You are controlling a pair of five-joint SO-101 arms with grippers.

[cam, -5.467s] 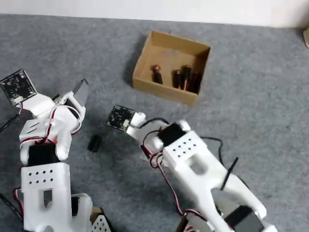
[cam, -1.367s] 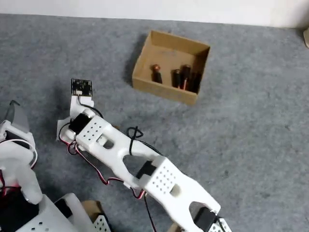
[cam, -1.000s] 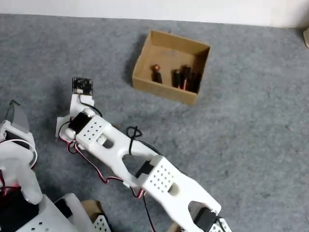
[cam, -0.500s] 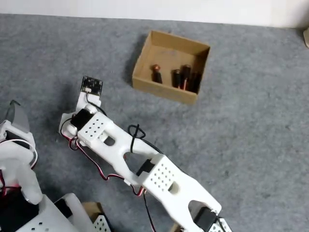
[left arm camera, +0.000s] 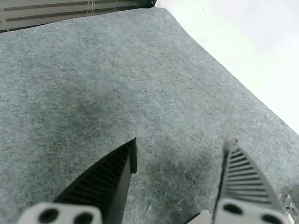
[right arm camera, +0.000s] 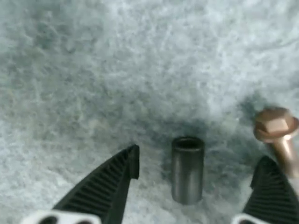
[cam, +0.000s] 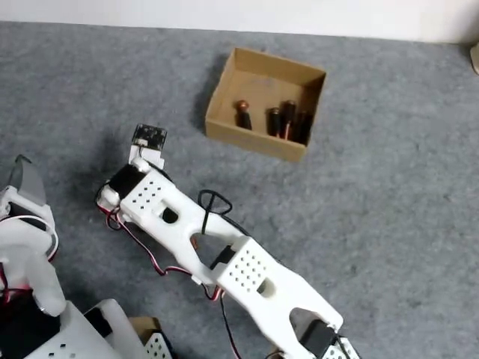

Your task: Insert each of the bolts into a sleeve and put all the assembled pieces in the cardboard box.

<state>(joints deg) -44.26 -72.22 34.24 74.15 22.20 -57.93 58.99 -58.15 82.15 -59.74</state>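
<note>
Right gripper [right arm camera: 200,156] has its fingers open around the dark sleeve [right arm camera: 188,169]; the copper bolt [right arm camera: 279,133] seemingly touches one finger. Left gripper [left arm camera: 182,141] fingers are open too.

Grey carpeted table [cam: 389,187] has a box [cam: 251,140] sitting on it, plus a sleeve [right arm camera: 188,169] with a bolt [right arm camera: 278,128] just beside.

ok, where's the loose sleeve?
Right wrist view: the sleeve sits on the carpet between the open fingers of the right gripper, a copper bolt beside it.
</note>
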